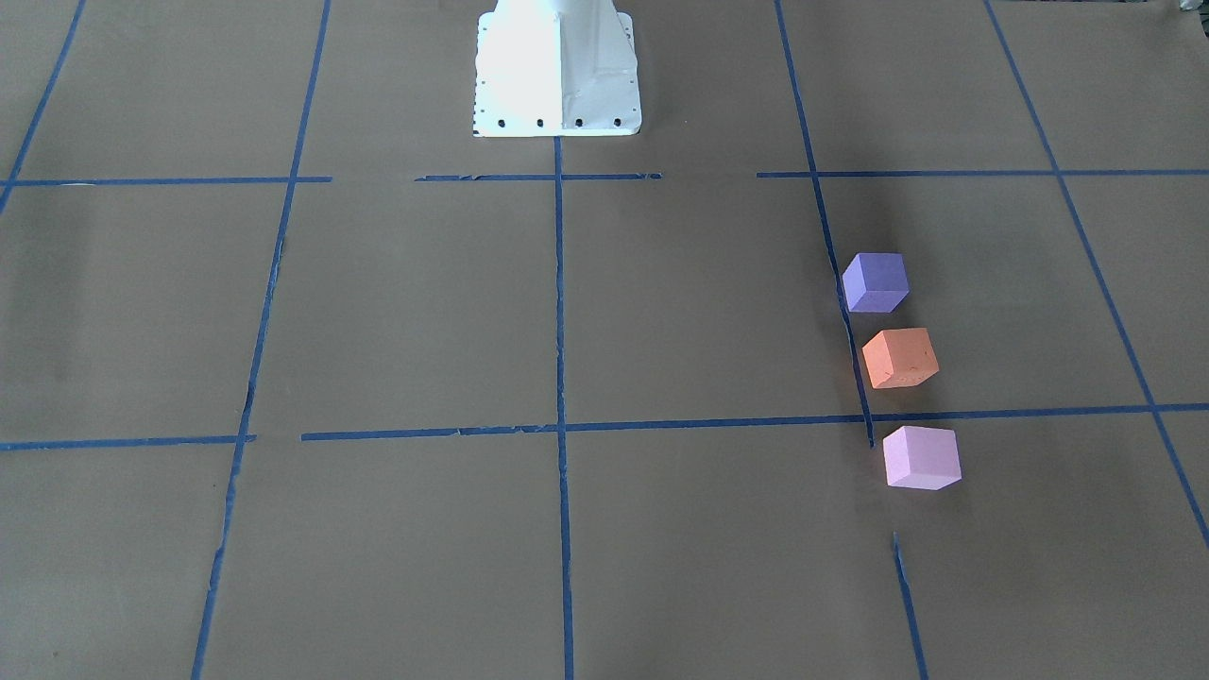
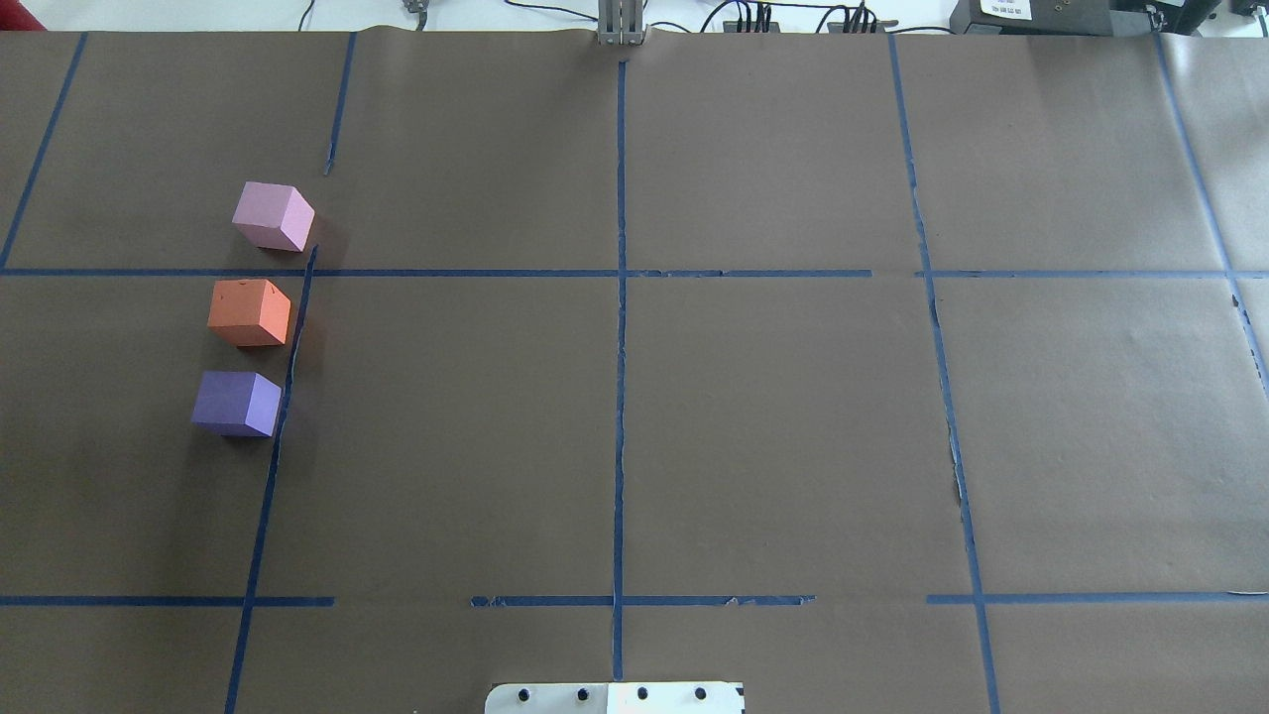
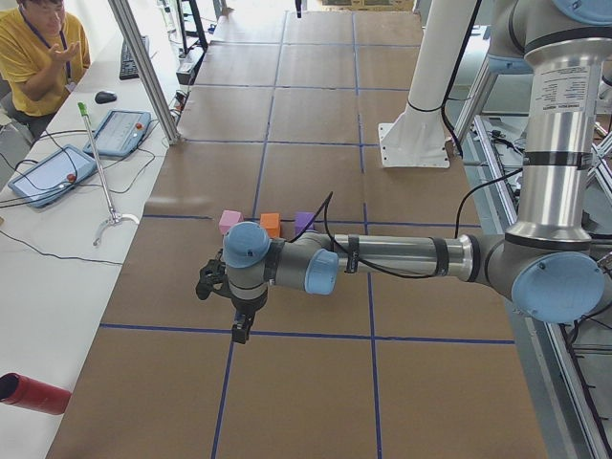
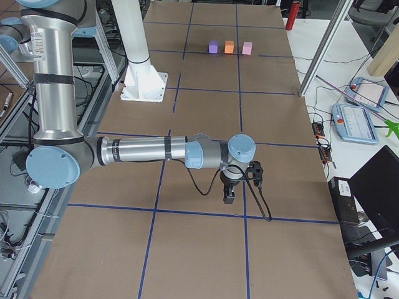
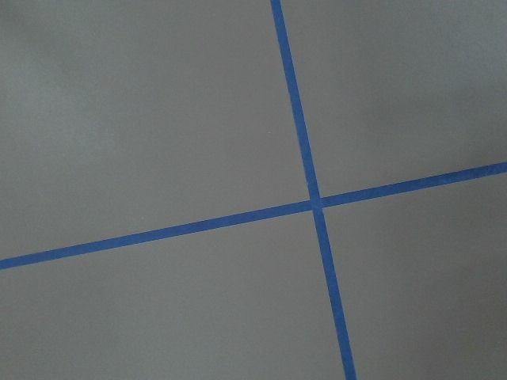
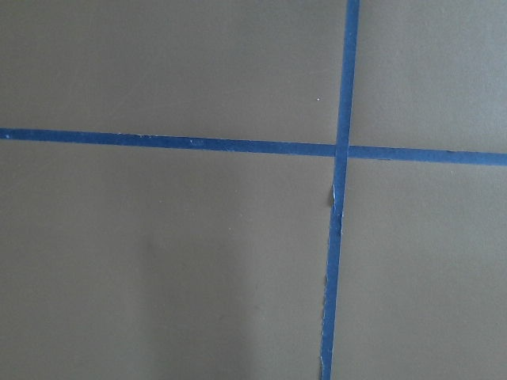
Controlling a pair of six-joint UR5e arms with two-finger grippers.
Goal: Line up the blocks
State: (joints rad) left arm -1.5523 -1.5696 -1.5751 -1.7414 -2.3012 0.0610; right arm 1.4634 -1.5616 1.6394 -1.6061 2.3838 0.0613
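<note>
Three foam cubes stand in a row on the brown table along a blue tape line, apart from each other: the violet-purple block (image 1: 876, 281) (image 2: 236, 403), the orange block (image 1: 900, 358) (image 2: 249, 312) in the middle, and the pink-lilac block (image 1: 921, 457) (image 2: 273, 216). They also show in the side views, with the orange block (image 3: 271, 225) (image 4: 229, 46) in the middle there too. My left gripper (image 3: 239, 325) hangs over the table well short of the row. My right gripper (image 4: 229, 194) is far from it. I cannot tell whether either is open or shut. Both wrist views show only table and tape.
A white post stands at the table's middle edge. Blue tape lines divide the table into squares. An operator (image 3: 38, 53) sits by a side bench with tablets (image 3: 120, 132). A red cylinder (image 3: 33, 394) lies there.
</note>
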